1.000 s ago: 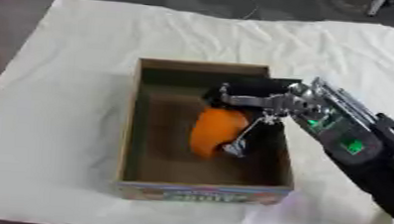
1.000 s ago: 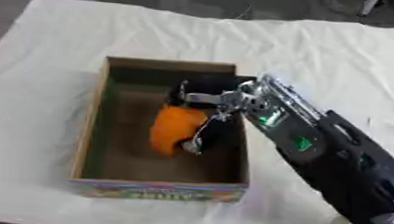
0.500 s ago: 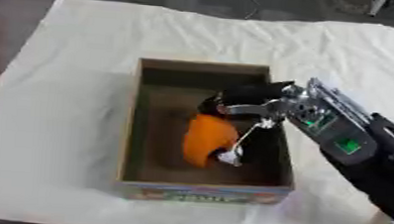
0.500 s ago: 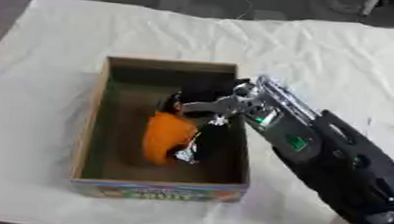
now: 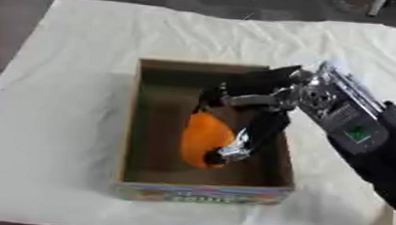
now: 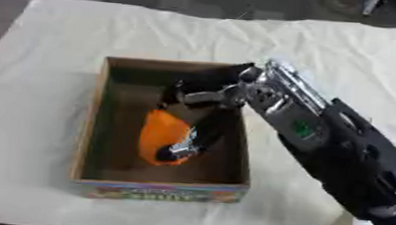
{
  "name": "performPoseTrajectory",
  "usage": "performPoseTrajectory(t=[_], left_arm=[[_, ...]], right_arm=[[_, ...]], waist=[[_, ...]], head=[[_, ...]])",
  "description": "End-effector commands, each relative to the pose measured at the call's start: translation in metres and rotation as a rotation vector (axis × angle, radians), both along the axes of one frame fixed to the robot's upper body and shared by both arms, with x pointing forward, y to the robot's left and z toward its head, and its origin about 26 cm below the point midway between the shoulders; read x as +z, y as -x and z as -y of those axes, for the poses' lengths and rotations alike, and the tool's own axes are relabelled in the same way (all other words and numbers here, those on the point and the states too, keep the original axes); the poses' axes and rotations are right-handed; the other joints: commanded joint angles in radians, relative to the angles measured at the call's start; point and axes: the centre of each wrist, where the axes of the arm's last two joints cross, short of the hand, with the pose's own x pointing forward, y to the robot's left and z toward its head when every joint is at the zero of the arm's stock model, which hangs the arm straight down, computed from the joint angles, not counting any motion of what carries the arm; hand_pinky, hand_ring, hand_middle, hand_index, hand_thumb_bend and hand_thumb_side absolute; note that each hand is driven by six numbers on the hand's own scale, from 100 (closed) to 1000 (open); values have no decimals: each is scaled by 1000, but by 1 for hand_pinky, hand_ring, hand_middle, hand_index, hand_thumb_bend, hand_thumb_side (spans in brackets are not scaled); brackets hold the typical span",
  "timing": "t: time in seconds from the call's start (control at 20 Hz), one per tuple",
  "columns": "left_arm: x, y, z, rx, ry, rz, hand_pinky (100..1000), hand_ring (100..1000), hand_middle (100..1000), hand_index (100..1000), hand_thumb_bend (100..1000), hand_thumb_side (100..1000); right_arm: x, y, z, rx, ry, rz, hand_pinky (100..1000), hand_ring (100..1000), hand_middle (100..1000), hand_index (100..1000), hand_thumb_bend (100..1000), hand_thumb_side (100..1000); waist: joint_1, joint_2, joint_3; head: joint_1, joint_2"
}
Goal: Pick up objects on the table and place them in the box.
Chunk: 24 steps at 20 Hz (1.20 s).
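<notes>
My right hand (image 5: pixel 253 116) reaches into the box (image 5: pixel 141 175), fingers curled round the orange object (image 5: pixel 201 140) resting near its floor, so I judge releasing and withdrawing comes next.

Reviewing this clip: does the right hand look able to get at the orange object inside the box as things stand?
Probably yes. The right hand already reaches over the open top of the box, with its fingers alongside the orange object. Nothing else shows between them.
</notes>
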Motion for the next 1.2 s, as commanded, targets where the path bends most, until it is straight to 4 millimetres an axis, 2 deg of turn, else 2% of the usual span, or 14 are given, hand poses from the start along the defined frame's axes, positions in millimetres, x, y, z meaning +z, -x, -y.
performPoseTrajectory(t=[0.05, 0.25, 0.35, 0.5, 0.6, 0.75, 0.95, 1.0, 1.2], left_arm=[[9, 3, -2, 6, -18, 27, 401, 539, 652, 692, 100, 764], [8, 3, -2, 9, -16, 23, 399, 539, 652, 692, 100, 764], [8, 3, -2, 11, -15, 23, 399, 539, 652, 691, 100, 763], [8, 4, -3, 15, -13, 25, 400, 539, 651, 691, 100, 763], [8, 4, -3, 19, -13, 27, 400, 539, 651, 691, 100, 761], [8, 4, -4, 25, -9, 32, 400, 539, 651, 691, 100, 760], [7, 4, -3, 28, -7, 33, 399, 539, 652, 692, 100, 759], [7, 4, -3, 28, -7, 32, 399, 539, 652, 692, 100, 759], [6, 4, -3, 28, -6, 32, 399, 540, 652, 692, 100, 758]], right_arm=[[24, 9, 6, -11, -25, 117, 816, 1000, 863, 951, 492, 844], [42, 17, 10, -23, -100, 222, 813, 1000, 852, 943, 446, 844], [51, 23, 14, -40, -158, 281, 811, 1000, 840, 939, 361, 857], [64, 34, 25, -86, -290, 380, 815, 1000, 821, 934, 122, 855], [71, 42, 33, -121, -394, 464, 821, 1000, 802, 922, 100, 836], [73, 50, 43, -163, -696, 537, 838, 1000, 785, 910, 100, 865], [69, 53, 49, -168, -1009, 550, 887, 1000, 776, 897, 100, 970], [67, 53, 51, -168, -1076, 557, 901, 1000, 783, 905, 100, 1000], [60, 52, 56, -178, -1259, 606, 925, 1000, 805, 924, 100, 1000]], waist=[[5, -21, -2], [8, -20, -4], [10, -20, -7], [12, -19, -10], [14, -19, -12], [17, -18, -15], [24, -17, -20], [26, -17, -21], [33, -17, -24]], head=[[2, -9], [2, -9], [2, -8], [6, -8], [10, -7], [15, -6], [20, 1], [22, 4], [29, 8]])
